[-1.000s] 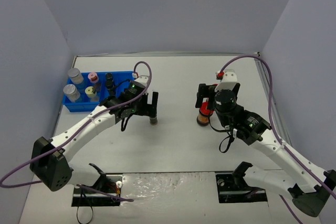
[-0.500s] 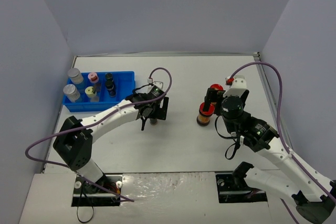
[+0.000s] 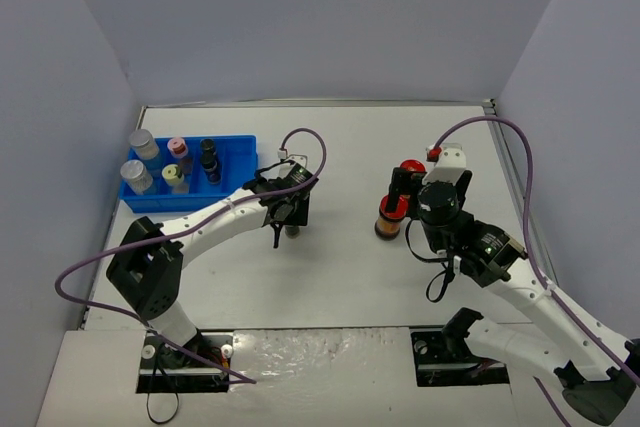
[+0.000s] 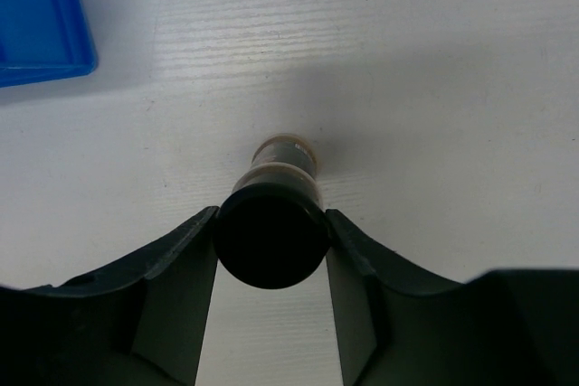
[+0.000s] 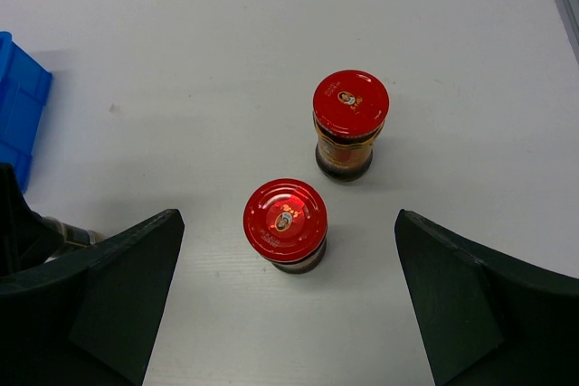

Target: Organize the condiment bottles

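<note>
- White tabletop [image 3: 340, 137] between grey walls carried a blue bin [image 3: 240, 141] at its far left. Several bottles stood upright in it, among them a silver-lidded jar [image 3: 142, 143] and a pink-capped bottle [image 3: 177, 147].
- We saw the left gripper [image 3: 290, 207] near mid-table, just right of the bin, clamped on a black-capped bottle [image 4: 271, 237]. Its fingers [image 4: 185, 255] pressed the cap from both sides, a grip we judged suited to lifting the bottle straight up for the bin.
- We saw the right gripper [image 5: 285, 223] spread wide, grasping nothing, above two red-lidded jars standing close together on the right of the table. The near jar [image 5: 284, 216] lay centred between the fingers, probably the next pick, and the far jar [image 5: 351, 108] stood beyond.
</note>
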`<action>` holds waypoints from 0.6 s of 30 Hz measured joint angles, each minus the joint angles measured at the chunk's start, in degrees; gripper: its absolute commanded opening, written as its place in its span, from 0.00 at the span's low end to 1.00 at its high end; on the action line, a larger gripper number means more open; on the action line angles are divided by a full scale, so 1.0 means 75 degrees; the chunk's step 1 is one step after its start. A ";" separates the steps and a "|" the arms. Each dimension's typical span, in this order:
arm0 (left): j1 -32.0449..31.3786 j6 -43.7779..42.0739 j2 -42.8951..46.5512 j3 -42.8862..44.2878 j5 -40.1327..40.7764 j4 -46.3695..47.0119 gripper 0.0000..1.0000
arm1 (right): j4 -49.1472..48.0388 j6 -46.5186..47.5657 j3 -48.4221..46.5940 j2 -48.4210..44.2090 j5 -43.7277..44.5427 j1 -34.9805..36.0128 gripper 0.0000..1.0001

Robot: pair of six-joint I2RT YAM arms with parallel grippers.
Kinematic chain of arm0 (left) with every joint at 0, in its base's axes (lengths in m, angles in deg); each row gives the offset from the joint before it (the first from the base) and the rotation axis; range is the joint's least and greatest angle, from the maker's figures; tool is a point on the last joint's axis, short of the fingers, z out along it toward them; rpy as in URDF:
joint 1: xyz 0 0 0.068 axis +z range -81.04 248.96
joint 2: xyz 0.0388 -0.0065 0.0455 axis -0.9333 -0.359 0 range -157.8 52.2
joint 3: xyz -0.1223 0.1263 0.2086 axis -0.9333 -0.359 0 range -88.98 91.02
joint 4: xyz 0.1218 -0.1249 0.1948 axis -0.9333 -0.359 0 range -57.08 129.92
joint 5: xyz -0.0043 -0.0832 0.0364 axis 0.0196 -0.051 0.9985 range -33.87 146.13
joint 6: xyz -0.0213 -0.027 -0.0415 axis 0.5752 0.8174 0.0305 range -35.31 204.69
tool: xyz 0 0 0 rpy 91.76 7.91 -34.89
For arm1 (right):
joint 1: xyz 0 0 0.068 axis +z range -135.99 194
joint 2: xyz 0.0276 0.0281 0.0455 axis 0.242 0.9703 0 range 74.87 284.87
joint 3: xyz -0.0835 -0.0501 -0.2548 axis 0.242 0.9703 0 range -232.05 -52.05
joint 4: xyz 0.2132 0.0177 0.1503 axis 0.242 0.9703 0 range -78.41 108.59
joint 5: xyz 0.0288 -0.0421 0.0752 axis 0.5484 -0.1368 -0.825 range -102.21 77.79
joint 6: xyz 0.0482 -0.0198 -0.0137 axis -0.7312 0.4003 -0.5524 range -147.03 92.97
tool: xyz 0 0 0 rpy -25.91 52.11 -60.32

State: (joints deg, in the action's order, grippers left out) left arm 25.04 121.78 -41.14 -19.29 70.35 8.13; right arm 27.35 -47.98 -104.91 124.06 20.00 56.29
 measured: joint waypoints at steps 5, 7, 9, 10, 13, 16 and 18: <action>0.0052 -0.0010 0.0049 0.0000 0.0093 -0.0073 0.17 | -0.0001 0.0049 0.0000 0.0044 0.0017 -0.0001 1.00; 0.0138 -0.0055 0.0182 0.0000 0.0100 -0.0162 0.16 | -0.0007 0.0084 0.0000 0.0045 0.0050 -0.0001 1.00; 0.0304 -0.0104 0.0398 0.0002 0.0101 -0.0265 0.16 | -0.0008 0.0123 0.0000 0.0048 0.0068 -0.0008 1.00; 0.0428 -0.0130 0.0539 0.0005 0.0100 -0.0321 0.16 | -0.0009 0.0138 0.0000 0.0049 0.0071 -0.0020 1.00; 0.0997 -0.0318 0.1044 0.0087 0.0062 -0.0529 0.16 | -0.0015 0.0181 0.0000 0.0078 0.0078 -0.0045 1.00; 0.1745 -0.0560 0.1504 0.0306 0.0007 -0.0672 0.16 | -0.0018 0.0203 0.0000 0.0111 0.0078 -0.0047 1.00; 0.2319 -0.0766 0.1710 0.0490 -0.0046 -0.0715 0.16 | -0.0020 0.0204 0.0000 0.0125 0.0076 -0.0066 1.00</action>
State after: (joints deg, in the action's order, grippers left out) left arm 42.43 116.03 -28.32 -15.61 70.01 2.76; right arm 27.19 -46.45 -104.91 125.00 20.57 55.80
